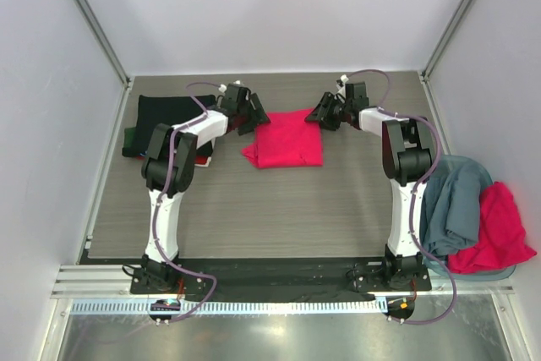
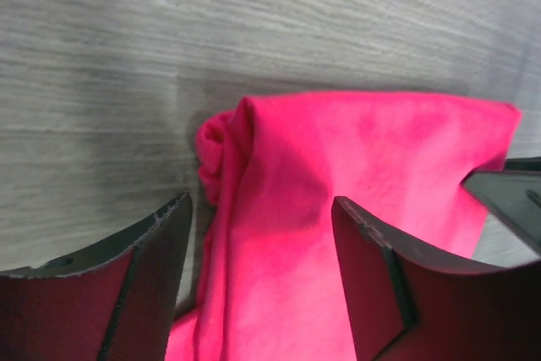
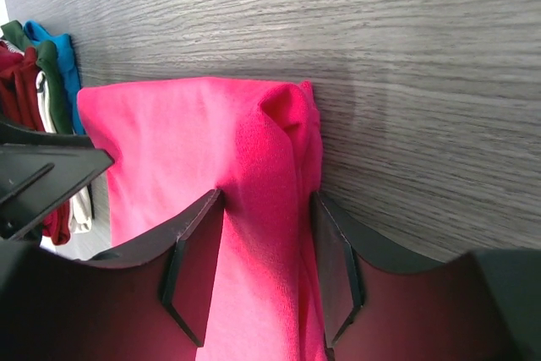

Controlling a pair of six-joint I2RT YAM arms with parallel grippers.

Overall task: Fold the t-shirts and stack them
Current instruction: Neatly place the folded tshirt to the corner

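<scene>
Pinkish-red cotton, the folded t-shirt (image 1: 286, 139), is lying upper centre on the table (image 1: 254, 209). Its right corner is being straddled by the right gripper (image 1: 318, 116). Its left corner is being straddled, not yet clamped, by the left gripper (image 1: 255, 119), jaws parted. A stack (image 1: 165, 116) is being built upper left, and a crumpled pile (image 1: 465, 205) is waiting at right. All the views are showing these grippers.

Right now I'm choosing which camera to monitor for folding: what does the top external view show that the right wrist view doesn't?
Only the top external view shows the grey-blue shirt and a second pink shirt heaped at the table's right edge, and the black shirt topping the stack. Only the right wrist view shows a blue layer in that stack and the right gripper straddling a ridge of fabric. Both show the folded pink shirt on the table and the left gripper beside it.
</scene>
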